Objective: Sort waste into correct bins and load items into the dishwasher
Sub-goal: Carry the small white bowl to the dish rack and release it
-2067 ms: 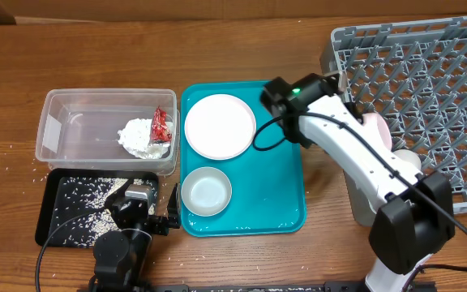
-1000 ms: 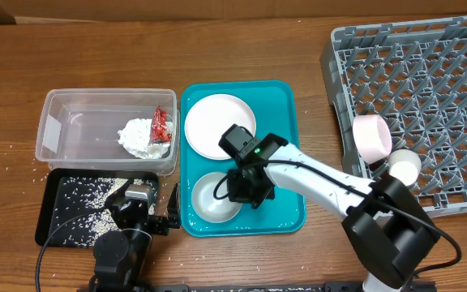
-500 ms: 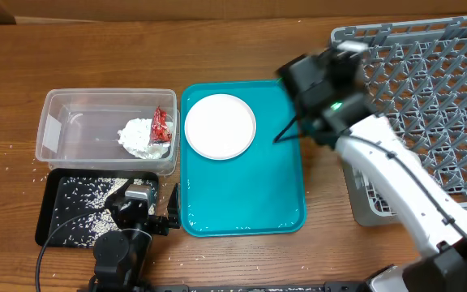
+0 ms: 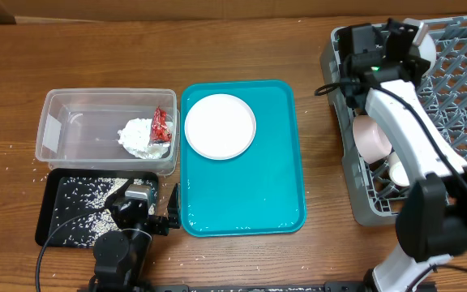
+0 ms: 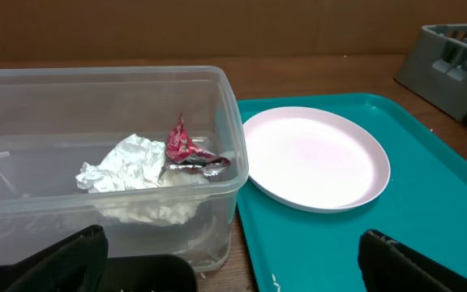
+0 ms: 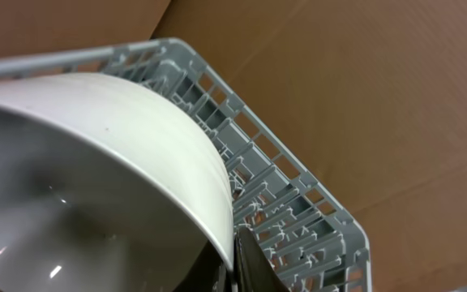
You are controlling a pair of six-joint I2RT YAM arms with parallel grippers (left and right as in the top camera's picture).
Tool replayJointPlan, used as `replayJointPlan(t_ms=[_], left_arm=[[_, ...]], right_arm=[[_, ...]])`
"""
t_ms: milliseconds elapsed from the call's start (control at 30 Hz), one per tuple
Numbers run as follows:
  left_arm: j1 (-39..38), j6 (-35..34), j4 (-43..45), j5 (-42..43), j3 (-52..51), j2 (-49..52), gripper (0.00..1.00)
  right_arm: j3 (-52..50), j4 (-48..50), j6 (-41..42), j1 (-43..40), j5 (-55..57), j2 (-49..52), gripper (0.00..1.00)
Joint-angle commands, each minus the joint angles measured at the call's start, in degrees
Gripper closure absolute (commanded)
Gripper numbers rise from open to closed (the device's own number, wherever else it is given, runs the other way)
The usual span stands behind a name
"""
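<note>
My right gripper (image 4: 409,38) is shut on the rim of the small white bowl (image 4: 425,47) and holds it tilted over the back left part of the grey dish rack (image 4: 460,105). The bowl fills the left half of the right wrist view (image 6: 96,178), with one finger (image 6: 242,261) on its rim. The pale pink bowl (image 4: 369,136) stands on edge in the rack. The white plate (image 4: 220,126) lies on the teal tray (image 4: 250,199). The red wrapper (image 4: 161,123) and tissue wad (image 4: 140,136) lie in the clear tub (image 4: 55,99). Rice grains (image 4: 83,203) lie in the black tray (image 4: 47,231). My left gripper (image 5: 233,268) is open and empty. The chopsticks are out of view.
Another small white vessel (image 4: 400,172) sits in the rack's front left part. Loose rice grains (image 4: 19,148) are scattered on the wood left of the tub. The left gripper hangs above the right part of the black tray.
My right gripper went down to the white bowl on the teal tray, took hold of it, and carried it up and right to over the rack. The left arm has not moved.
</note>
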Motion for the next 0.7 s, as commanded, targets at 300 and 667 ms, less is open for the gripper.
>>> replayJointPlan(t_ms=[300, 667], left_arm=[[0.48, 1.09, 0.09, 0.00, -0.31, -0.59, 0.00], [0.48, 1.09, 0.09, 0.00, -0.31, -0.59, 0.00]], right_arm=[[0.94, -5.01, -6.40, 2.34, 2.67, 10.23, 0.96], [0.94, -9.07, -5.95, 8.44, 1.27, 10.23, 0.95]])
